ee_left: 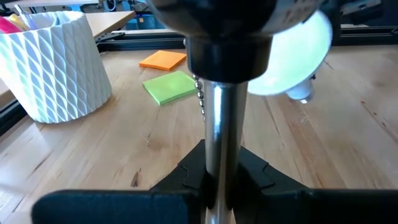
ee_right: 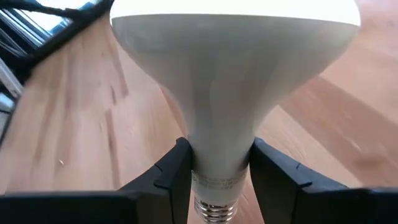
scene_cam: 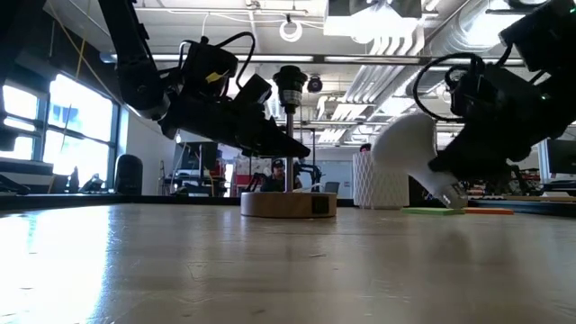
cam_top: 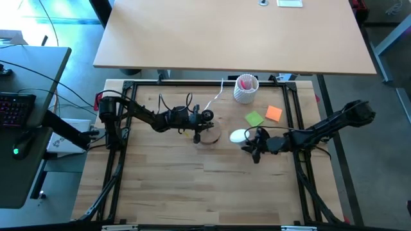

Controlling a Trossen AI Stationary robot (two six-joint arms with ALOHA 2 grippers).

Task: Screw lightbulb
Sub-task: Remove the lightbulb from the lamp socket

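the bulb [cam_top: 238, 135] sits in the right gripper [cam_top: 252, 142], just off the gripper's 10 o'clock in the high view, its globe pointing away from the wrist toward the table's middle. in the right wrist view the bulb [ee_right: 230, 81] fills the frame, wide globe far from the camera, narrow neck coming back between the two dark fingers [ee_right: 171, 174], with the screw base [ee_right: 214, 211] showing behind them. the fingers are part way apart and clamped on the neck, one on each side, touching it. in the low view the bulb [scene_cam: 409, 153] hangs tilted above the table, globe up and to the left, base down and to the right inside the right gripper [scene_cam: 454, 184], clear of the wood.

the lamp [cam_top: 207, 131] stands near the table's middle, at about 9 o'clock from the bulb and a short way off. its socket [scene_cam: 289, 83] tops a thin metal pole [scene_cam: 290, 148] on a round wooden base [scene_cam: 288, 204]. the left gripper [cam_top: 196, 127] is at the lamp; in the left wrist view its fingers [ee_left: 186, 177] are nearly together, pinched on the pole [ee_left: 219, 130] low down, with the socket [ee_left: 224, 31] looming above.

a white ribbed cup [cam_top: 244, 88] stands at 12 o'clock from the bulb, toward the table's far edge. a green pad [cam_top: 255, 119] and an orange pad [cam_top: 273, 113] lie between cup and right gripper, at roughly 1 o'clock from the bulb.
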